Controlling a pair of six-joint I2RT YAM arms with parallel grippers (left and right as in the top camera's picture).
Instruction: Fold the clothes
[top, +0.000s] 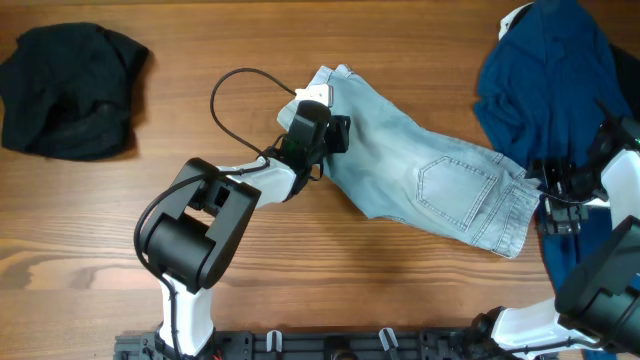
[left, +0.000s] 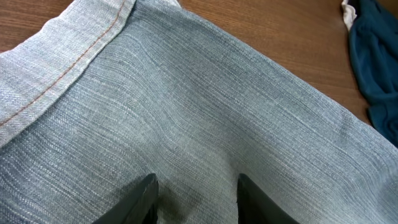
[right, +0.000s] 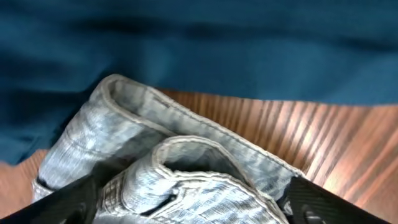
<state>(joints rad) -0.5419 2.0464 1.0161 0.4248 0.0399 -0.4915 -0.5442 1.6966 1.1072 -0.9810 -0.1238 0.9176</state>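
The denim shorts (top: 430, 175) lie slantwise across the middle of the counter (top: 400, 290), leg end up and to the left, pocketed seat and waistband (right: 186, 118) down to the right.

At the far left you have a black garment (top: 70, 90) in a heap near the edge, well apart from the shorts, with bare wood between them. A dark cable (top: 225, 85) loops over the counter just left of the leg end.

Your left hand (left: 196, 199) is down on that leg end. Its fingers (left: 143, 196) stand apart on flat denim with nothing pinched, so it is released.

Bare wood runs along the near edge below the shorts.

On the right, your right hand (right: 186, 205) is spread wide and released, with the bunched waistband lying between its fingers. Close behind it the dark-blue garment (top: 545, 70) fills the far right corner and runs down the right edge. It sits just beside the waistband, so you have little room there.
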